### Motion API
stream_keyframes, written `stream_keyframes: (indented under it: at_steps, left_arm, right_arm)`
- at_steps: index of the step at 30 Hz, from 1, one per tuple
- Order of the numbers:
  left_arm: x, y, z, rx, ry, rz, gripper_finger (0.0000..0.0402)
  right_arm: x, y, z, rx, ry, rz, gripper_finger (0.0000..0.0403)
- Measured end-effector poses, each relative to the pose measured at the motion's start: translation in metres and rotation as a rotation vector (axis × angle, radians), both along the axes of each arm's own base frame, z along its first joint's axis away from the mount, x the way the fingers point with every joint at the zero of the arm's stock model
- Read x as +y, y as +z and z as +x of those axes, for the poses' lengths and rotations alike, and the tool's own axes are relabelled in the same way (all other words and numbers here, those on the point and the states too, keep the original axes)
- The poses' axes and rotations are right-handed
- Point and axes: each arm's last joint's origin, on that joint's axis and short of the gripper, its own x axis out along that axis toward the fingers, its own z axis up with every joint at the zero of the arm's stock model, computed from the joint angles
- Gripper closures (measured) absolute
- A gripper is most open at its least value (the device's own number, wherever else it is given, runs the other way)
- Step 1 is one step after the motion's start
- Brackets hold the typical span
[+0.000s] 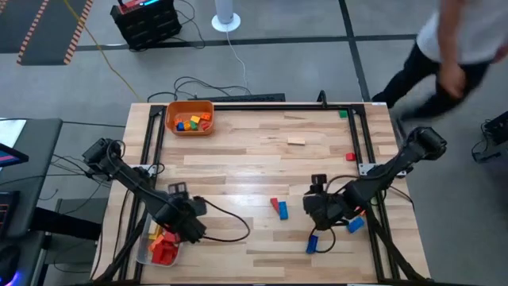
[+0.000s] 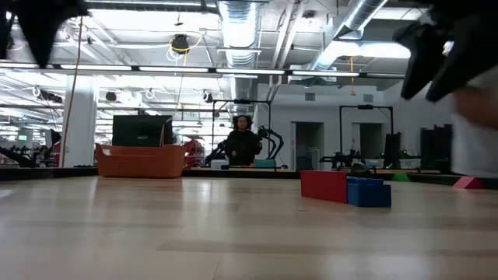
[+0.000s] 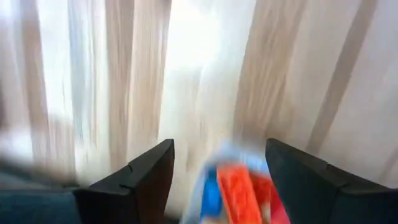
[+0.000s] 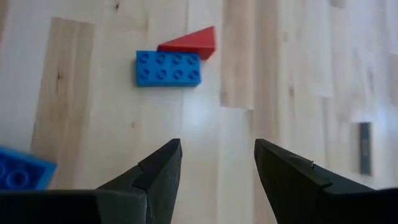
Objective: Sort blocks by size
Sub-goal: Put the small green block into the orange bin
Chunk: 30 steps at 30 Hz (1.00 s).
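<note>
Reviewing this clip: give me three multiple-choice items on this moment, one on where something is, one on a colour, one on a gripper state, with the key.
1. Where is the orange bin?
A. far left corner of the table
B. table centre
C. under the right tool

2. What colour is the long brick ahead of the right tool?
A. green
B. blue
C. yellow

3. How is the right tool?
A. shut on a brick
B. open and empty
C. out of sight

Key: 1 A, the high view shows it there. 2 B, the right wrist view shows it blue beside a red brick. 3 B, bare wood shows between its fingers.
</note>
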Motion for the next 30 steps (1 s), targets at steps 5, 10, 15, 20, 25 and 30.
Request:
stream_keyframes:
  at_steps: [5,10,15,20,25,30]
  left_arm:
    - [-0.007,0.004,0.019,-0.246,-0.119,0.053,0.0157]
    - [0.000,0.035,0.044,-0.471,-0.162,0.131,0.0157]
    - [0.021,0.055,0.063,-0.566,-0.169,0.268,0.0157]
    - [0.048,0.057,0.081,-0.576,-0.176,0.391,0.0157]
    - [0.072,0.054,0.098,-0.583,-0.224,0.461,0.0157]
    - [0.092,0.045,0.110,-0.595,-0.255,0.475,0.0157]
  right_arm:
    - [-0.010,0.021,-0.020,-0.064,-0.048,-0.014,0.0163]
    - [-0.020,0.039,-0.031,-0.160,-0.078,-0.001,0.0163]
    - [-0.030,0.047,-0.036,-0.181,-0.088,0.003,0.0163]
    - [-0.041,0.046,-0.038,-0.176,-0.089,-0.048,0.0163]
    - [-0.060,0.048,-0.041,-0.185,-0.125,-0.079,0.0163]
    - [-0.079,0.049,-0.044,-0.277,-0.136,-0.092,0.0163]
